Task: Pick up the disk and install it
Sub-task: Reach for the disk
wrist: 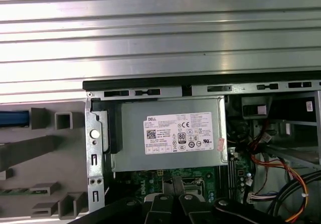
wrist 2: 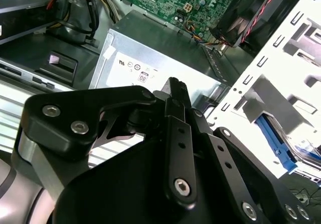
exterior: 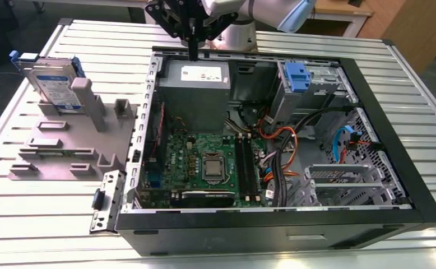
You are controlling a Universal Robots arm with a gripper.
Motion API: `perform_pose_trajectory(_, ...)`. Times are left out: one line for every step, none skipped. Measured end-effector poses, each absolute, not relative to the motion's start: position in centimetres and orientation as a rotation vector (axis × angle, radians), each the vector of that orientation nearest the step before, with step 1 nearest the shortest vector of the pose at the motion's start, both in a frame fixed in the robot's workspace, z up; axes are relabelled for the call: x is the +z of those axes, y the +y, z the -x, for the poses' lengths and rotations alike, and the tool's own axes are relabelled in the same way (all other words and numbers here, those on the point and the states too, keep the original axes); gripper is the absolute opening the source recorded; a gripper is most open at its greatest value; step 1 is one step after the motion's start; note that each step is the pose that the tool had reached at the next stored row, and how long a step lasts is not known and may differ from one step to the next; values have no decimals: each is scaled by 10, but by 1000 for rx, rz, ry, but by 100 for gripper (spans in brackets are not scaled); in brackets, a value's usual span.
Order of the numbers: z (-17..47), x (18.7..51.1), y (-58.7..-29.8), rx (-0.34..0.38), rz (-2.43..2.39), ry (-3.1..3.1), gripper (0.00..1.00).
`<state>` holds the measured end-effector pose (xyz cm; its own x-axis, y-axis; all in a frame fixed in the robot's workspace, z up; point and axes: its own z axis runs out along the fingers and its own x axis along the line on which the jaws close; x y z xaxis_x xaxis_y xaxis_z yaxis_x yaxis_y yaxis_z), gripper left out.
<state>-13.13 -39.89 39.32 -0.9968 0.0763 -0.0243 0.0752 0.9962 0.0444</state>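
The disk [exterior: 54, 84], silver with a white-and-blue label and blue rails, stands upright in a grey fixture [exterior: 61, 151] on the exterior view's left. Its blue rail [wrist: 12, 117] shows edge-on in the first wrist view. My gripper [exterior: 194, 55] hangs over the far rim of the open computer case [exterior: 367, 112], above the grey power-supply box [exterior: 195, 84], well away from the disk. Its black fingers [wrist 2: 176, 91] are shut together with nothing between them.
The case lies open on a slatted metal table [exterior: 91, 39], showing the motherboard [exterior: 207, 162], cables and a blue caddy clip [exterior: 296, 75] in the drive bay. The power-supply box [wrist: 170, 133] sits right under the wrist. The fixture's grey posts [exterior: 91, 103] stand beside the case.
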Motion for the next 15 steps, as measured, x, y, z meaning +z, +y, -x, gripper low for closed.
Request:
perform_pose_trajectory(132, 393, -399, 68, -118, 3113, 11)
perform_pose_trajectory(132, 393, -399, 68, -118, 3113, 11)
perform_pose_trajectory(133, 393, -399, 68, -118, 3113, 11)
perform_pose_trajectory(133, 393, -399, 68, -118, 3113, 11)
perform_pose_trajectory(133, 393, -399, 68, -118, 3113, 11)
perform_pose_trajectory(134, 393, -399, 68, -118, 3113, 11)
perform_pose_trajectory(134, 393, -399, 68, -118, 3113, 11)
perform_pose_trajectory(134, 393, -399, 68, -118, 3113, 11)
perform_pose_trajectory(134, 393, -399, 68, -118, 3113, 11)
perform_pose_trajectory(135, 393, -399, 68, -118, 3113, 11)
perform_pose_trajectory(135, 393, -399, 68, -118, 3113, 11)
perform_pose_trajectory(136, 393, -399, 68, -118, 3113, 11)
perform_pose_trajectory(136, 393, -399, 68, -118, 3113, 11)
perform_pose_trajectory(136, 393, -399, 68, -118, 3113, 11)
perform_pose_trajectory(136, 393, -399, 68, -118, 3113, 11)
